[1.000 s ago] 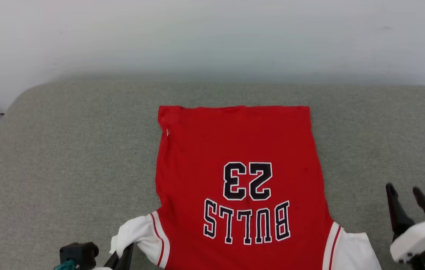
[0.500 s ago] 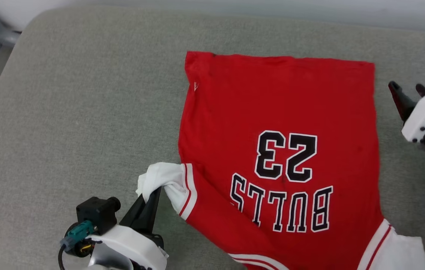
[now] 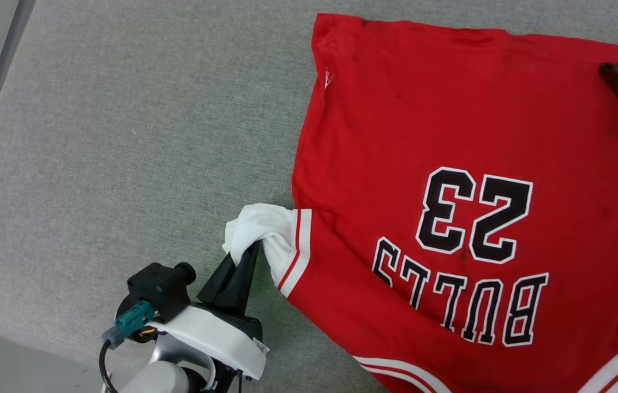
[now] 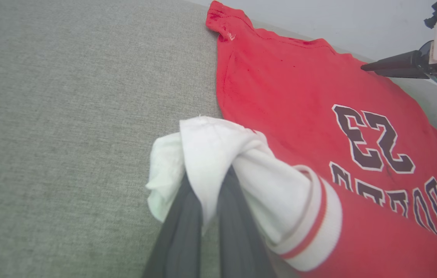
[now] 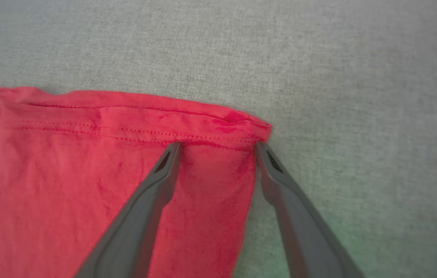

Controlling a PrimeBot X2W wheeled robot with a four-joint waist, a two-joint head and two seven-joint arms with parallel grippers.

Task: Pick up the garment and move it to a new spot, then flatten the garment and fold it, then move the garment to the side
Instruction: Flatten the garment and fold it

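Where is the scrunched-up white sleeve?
In the head view the sleeve sits left of the jersey, bunched up and pinched by the left end effector, over the grey cushion.

The head camera has dipped toward the red jersey-style shirt with white sleeves (image 3: pixel 450 109), the right gripper (image 5: pixel 218 148) has travelled from beside its lettering to its far hem corner, and the sleeve (image 3: pixel 259 224) pinched by the left gripper (image 3: pixel 251 254) has bunched up.

Red shirt (image 3: pixel 450 136) on grey cushion (image 3: pixel 123 136)
Flat, words upside down, far from the left edge; one white sleeve (image 3: pixel 259 224) bunched up.
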